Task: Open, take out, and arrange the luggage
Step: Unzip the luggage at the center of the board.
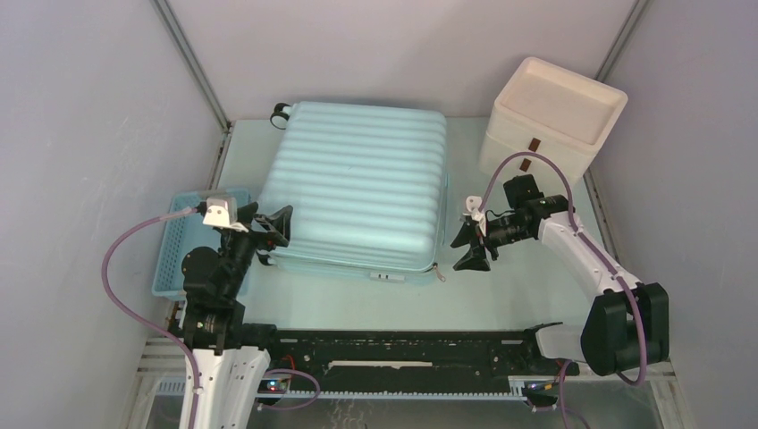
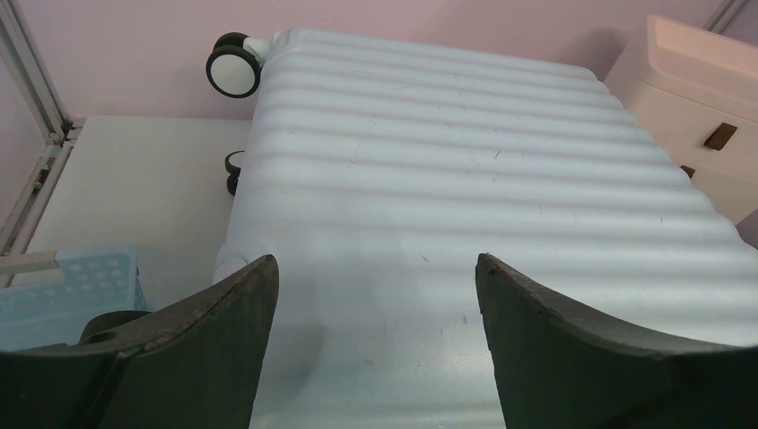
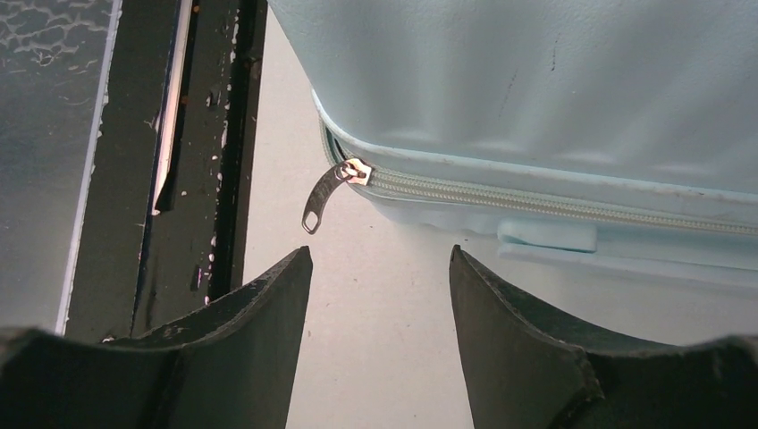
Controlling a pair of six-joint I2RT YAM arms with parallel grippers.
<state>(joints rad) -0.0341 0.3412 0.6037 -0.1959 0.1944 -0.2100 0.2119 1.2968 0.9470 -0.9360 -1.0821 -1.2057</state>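
No text, label, brand, number or sign can be read in any view. The only candidate is a small pale tab [image 1: 385,277] on the side wall of the pale mint-blue ribbed hard-shell suitcase [image 1: 362,183], on the side facing the near edge of the bench [image 1: 375,304]. From above, the tab is too small to tell whether it bears any marking.
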